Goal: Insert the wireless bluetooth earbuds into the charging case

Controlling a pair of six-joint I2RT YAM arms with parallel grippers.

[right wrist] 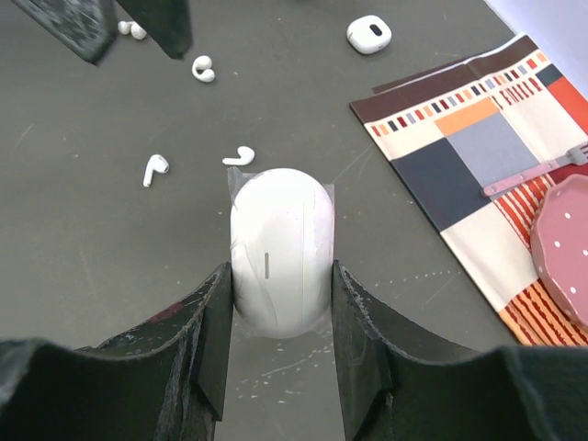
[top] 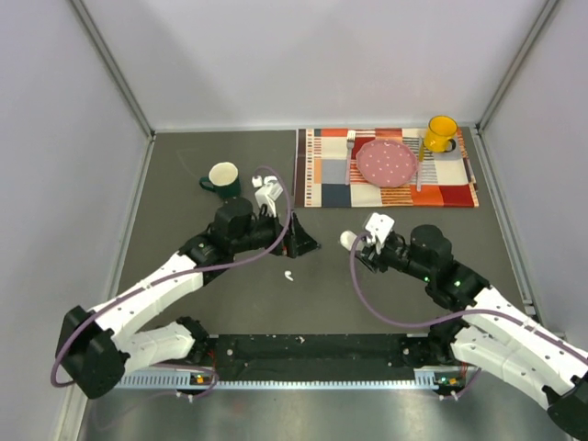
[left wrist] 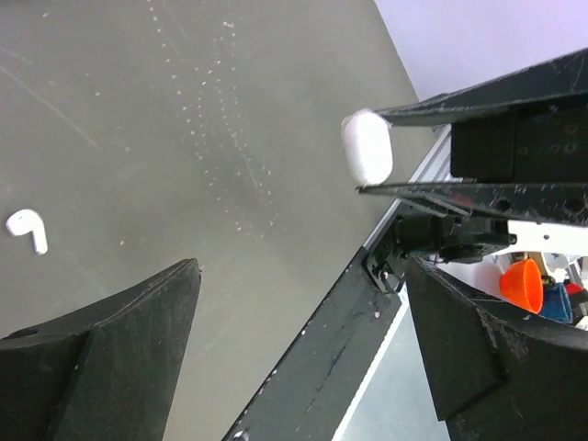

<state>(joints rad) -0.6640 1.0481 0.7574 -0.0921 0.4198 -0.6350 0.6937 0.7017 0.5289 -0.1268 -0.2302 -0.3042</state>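
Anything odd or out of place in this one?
Nothing damaged. Earbuds lie scattered loose on the table, and the charging case clamped in the right gripper looks shut, so none could go in yet.

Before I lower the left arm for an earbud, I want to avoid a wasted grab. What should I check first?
1. Left gripper open: ok.
2. Earbud centred under it: not ok, it lies off to one side.
3. Earbud free of clutter: ok.
4. Right gripper shut on the charging case: ok.
5. Case opened for loading: not ok, it looks closed.
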